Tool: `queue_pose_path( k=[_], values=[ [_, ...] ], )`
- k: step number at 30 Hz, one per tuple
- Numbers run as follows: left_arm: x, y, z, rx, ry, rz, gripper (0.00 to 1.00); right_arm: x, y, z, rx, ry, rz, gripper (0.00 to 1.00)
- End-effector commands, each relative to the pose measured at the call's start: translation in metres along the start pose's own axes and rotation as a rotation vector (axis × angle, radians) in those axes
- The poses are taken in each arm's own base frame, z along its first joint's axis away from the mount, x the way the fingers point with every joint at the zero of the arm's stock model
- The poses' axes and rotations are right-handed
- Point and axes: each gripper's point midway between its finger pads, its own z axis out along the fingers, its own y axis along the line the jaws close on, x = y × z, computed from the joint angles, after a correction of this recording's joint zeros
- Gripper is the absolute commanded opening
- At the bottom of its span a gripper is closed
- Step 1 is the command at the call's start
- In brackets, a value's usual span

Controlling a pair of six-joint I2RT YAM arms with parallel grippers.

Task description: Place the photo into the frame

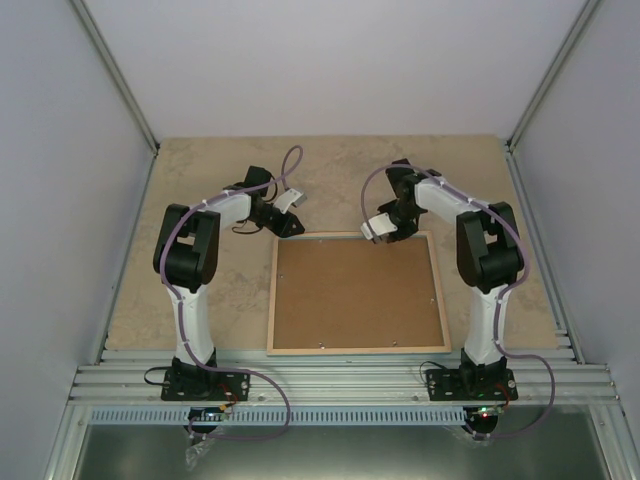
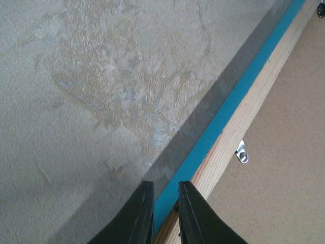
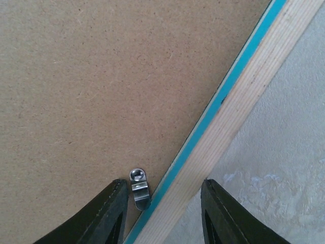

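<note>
Overhead view of the frame (image 1: 358, 350) lying face down on the counter (image 1: 200, 170), pale wooden back edges up, with the brown backing panel (image 1: 355, 295) seated in it. The photo is not visible in any view. The right end effector (image 3: 163, 183) is partly open and holds nothing. Its fingers straddle the frame's wooden edge, and a small metal turn clip (image 3: 139, 188) sits just inside its left finger. The left end effector (image 2: 165, 185) is nearly closed, with only a narrow slit between the fingers, and is also empty. It hovers over the frame's turquoise edge, with another clip (image 2: 242, 152) ahead and to its right. The step appears to be releasing the clips so the panel can be lifted. To do it well, set one fingertip against the clip's tab, swivel it off the panel, and avoid pressing down or shifting the frame.
</note>
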Motion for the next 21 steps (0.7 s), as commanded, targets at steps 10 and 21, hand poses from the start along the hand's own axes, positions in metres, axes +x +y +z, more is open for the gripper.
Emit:
queue_pose_path(
  k=[10, 21],
  values=[
    [0.05, 0.016, 0.022, -0.075, 0.154, -0.038, 0.16, 0.027, 0.077, 0.047, -0.335, 0.166, 0.002, 0.37],
    [0.051, 0.015, 0.022, -0.076, 0.152, -0.035, 0.16, 0.04, 0.078, 0.07, -0.279, 0.258, 0.001, 0.17]
  ],
)
